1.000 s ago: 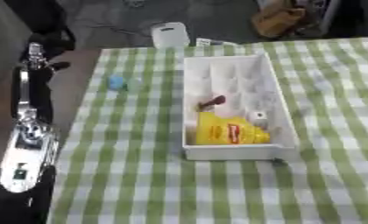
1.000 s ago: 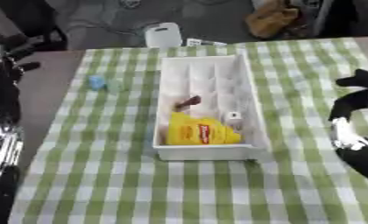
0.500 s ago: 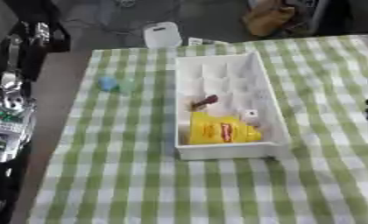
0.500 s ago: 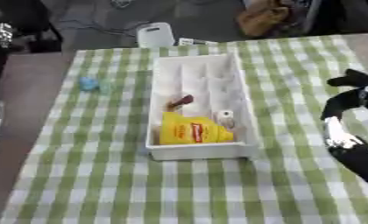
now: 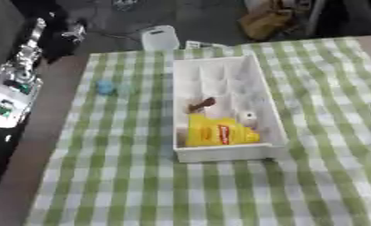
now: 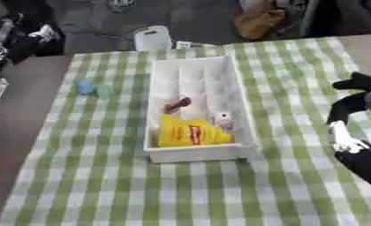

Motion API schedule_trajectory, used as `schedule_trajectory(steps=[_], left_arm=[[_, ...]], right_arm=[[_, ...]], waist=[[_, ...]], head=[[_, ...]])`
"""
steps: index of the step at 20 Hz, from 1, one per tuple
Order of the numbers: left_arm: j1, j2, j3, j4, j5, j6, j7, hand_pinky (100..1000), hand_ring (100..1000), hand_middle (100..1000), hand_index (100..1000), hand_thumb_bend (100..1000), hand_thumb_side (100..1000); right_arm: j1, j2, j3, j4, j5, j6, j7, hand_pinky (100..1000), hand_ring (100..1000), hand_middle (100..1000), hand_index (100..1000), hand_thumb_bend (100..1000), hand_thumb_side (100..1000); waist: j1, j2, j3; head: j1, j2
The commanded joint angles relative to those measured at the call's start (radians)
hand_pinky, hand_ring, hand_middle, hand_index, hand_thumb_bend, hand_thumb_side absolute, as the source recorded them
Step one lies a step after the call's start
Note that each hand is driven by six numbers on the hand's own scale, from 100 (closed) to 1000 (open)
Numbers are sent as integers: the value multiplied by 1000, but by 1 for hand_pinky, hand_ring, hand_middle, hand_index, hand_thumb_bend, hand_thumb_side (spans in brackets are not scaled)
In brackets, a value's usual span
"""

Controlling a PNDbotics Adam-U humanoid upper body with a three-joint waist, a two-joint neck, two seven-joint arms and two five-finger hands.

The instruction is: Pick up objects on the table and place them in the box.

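Note:
A white divided box (image 5: pixel 262 103) stands in the middle of the green checked cloth. Its near end holds a yellow packet with a red label (image 5: pixel 216 132), a small brown thing (image 5: pixel 202 104) and a small white thing (image 5: pixel 247 117). A small light blue object (image 5: pixel 105 87) lies on the cloth left of the box. My left arm (image 5: pixel 15 86) runs along the left edge, and my left hand (image 5: pixel 65 33) shows dark at the top left, off the cloth. My right hand (image 6: pixel 357 86) hangs open and holds nothing near the cloth's right edge, well right of the box.
A white device with a cable (image 5: pixel 159 37) sits just beyond the cloth's far edge. A brown bag (image 5: pixel 266 22) lies on the floor behind it. A bare brown strip of table (image 5: pixel 42 145) runs along the cloth's left side.
The whole picture has shifted, so the camera has moved. The box, its contents and the blue object keep their places on the cloth. The right hand stays by the right edge.

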Motion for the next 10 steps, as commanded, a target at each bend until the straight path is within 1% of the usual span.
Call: schedule_trajectory(steps=[1, 2, 5, 7, 9, 10], left_arm=[[-76, 15, -55, 71, -54, 5, -48, 791, 807, 719, 829, 535, 584], [-101, 5, -75, 96, -70, -1, -64, 797, 811, 729, 828, 559, 556], [-160, -22, -114, 171, -116, -22, -109, 805, 817, 740, 835, 577, 550], [-186, -36, -124, 218, -145, -46, -136, 809, 820, 745, 838, 583, 547], [-204, -53, -122, 265, -174, -72, -157, 812, 824, 757, 845, 576, 545], [-210, -65, -120, 289, -189, -79, -168, 820, 826, 750, 837, 568, 445]], right_arm=[[-9, -26, 0, -24, -9, -2, 6, 556, 606, 728, 944, 100, 513], [-9, -27, 0, -24, -10, -3, 7, 556, 605, 728, 944, 100, 513], [-8, -27, 1, -24, -10, -2, 8, 556, 605, 728, 944, 100, 516], [-8, -27, 1, -24, -10, -2, 9, 555, 605, 728, 944, 100, 516], [-8, -27, 1, -24, -11, -1, 10, 555, 605, 727, 944, 100, 518], [-8, -26, 3, -24, -11, -1, 11, 554, 604, 727, 943, 100, 523]], waist=[[0, -39, -8], [1, -40, -11], [4, -40, -17], [5, -41, -20], [7, -42, -22], [9, -41, -26]], head=[[6, 6], [7, 7], [7, 9], [6, 10], [7, 11], [5, 9]])
